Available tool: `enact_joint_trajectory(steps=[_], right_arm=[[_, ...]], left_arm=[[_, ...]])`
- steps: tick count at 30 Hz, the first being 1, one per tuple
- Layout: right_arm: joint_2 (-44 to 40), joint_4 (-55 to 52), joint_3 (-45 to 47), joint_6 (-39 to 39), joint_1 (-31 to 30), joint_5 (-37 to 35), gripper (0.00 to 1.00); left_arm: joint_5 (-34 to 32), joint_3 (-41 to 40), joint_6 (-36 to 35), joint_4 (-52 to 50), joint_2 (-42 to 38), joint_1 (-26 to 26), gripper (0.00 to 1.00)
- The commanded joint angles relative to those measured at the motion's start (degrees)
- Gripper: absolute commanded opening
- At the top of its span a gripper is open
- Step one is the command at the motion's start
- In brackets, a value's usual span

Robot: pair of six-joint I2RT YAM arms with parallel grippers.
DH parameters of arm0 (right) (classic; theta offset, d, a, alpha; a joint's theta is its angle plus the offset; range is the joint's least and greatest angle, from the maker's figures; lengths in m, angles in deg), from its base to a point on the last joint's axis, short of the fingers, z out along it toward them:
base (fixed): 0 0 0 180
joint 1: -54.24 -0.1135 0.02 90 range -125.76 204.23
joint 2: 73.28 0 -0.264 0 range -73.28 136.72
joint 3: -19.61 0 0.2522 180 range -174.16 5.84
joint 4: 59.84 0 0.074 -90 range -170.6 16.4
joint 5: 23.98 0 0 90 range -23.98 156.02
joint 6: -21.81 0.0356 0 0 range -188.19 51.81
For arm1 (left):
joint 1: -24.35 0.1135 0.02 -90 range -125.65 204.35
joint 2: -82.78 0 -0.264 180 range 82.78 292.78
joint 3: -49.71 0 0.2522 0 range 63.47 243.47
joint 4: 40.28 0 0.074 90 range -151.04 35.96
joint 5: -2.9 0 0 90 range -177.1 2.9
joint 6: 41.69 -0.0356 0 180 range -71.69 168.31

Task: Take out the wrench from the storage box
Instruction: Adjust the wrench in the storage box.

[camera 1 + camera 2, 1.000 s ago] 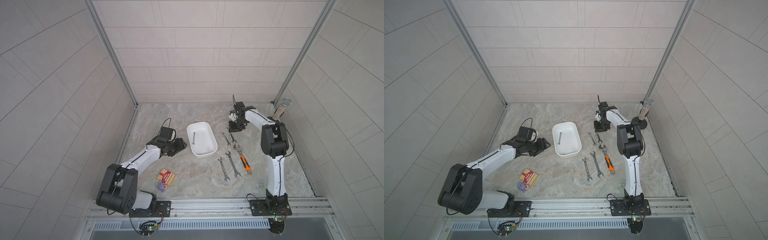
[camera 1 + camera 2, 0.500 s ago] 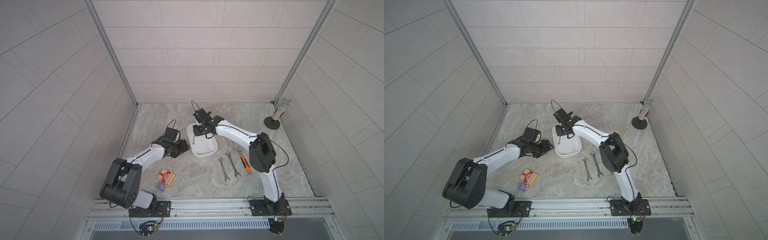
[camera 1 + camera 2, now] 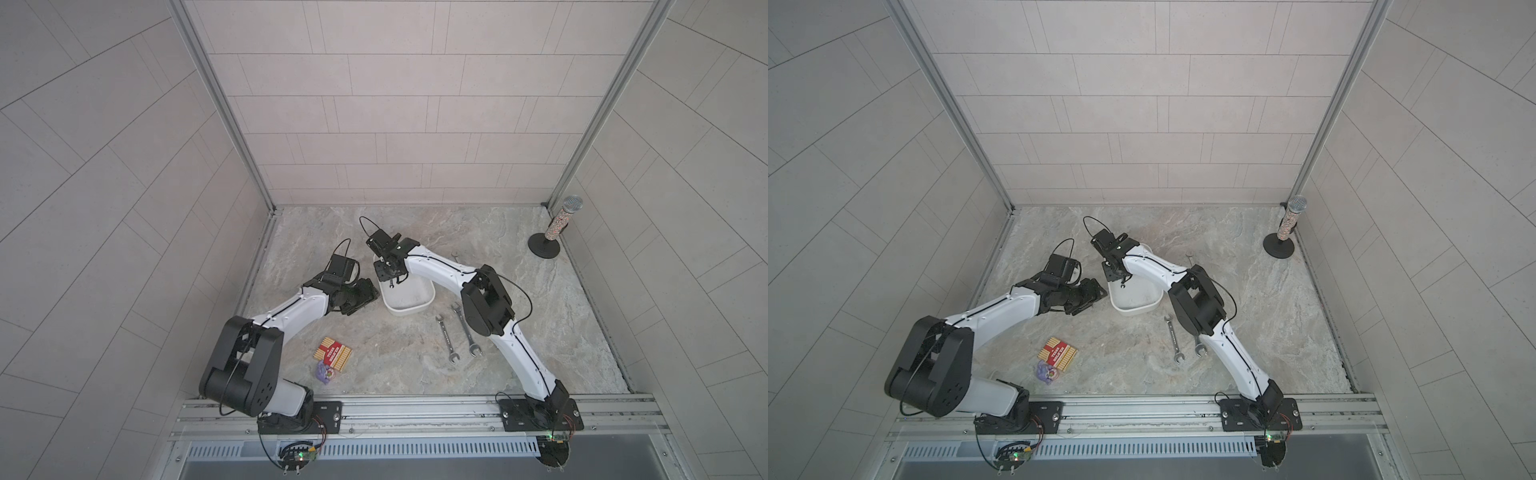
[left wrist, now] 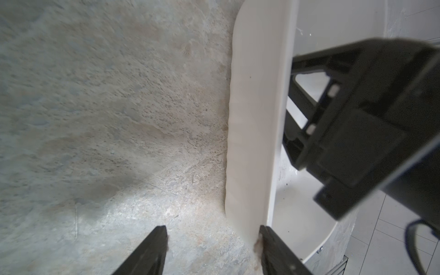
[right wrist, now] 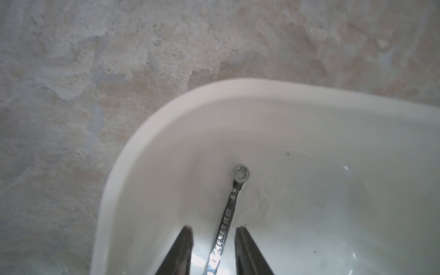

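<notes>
Only the right wrist view shows the wrench (image 5: 232, 204) plainly: it lies on the floor of the storage box (image 5: 166, 123), long axis running out between the parted jaws of the right gripper (image 5: 214, 228), ring end toward the rounded end wall. In both top views that gripper hides most of it. The left gripper (image 4: 213, 228), jaws also apart, sits at the box's side wall; a second wrench (image 3: 446, 338) lies near the box

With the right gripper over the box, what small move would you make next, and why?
Probably close the right gripper on the wrench: its open jaws straddle the shank, with gaps showing on both sides, and the wrench lies inside the box.
</notes>
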Motion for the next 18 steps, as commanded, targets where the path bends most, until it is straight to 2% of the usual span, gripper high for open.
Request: enact_joint_trajectory(steps=[1,4,8,18], right_arm=[[3.5,-6.0,-1.3,-2.4,-0.7,-4.3,0.33],[3.7,-7.2,-0.8,-3.1,0.0,-3.7,0.26],[1.5,-6.3,2.4,-3.0,1.3,0.7,0.14],[-3.4,-6.2,6.5,-3.4,3.2,7.2,0.1]], left_arm=[[0.0,-0.2,-1.0,0.0,-1.4,0.2,0.67],[0.3,-0.3,-0.8,0.2,-1.4,0.2,0.67],[0.5,-0.6,-0.4,0.7,-1.3,0.3,0.67],[0.3,-0.8,-0.2,0.7,-1.5,0.3,0.67]])
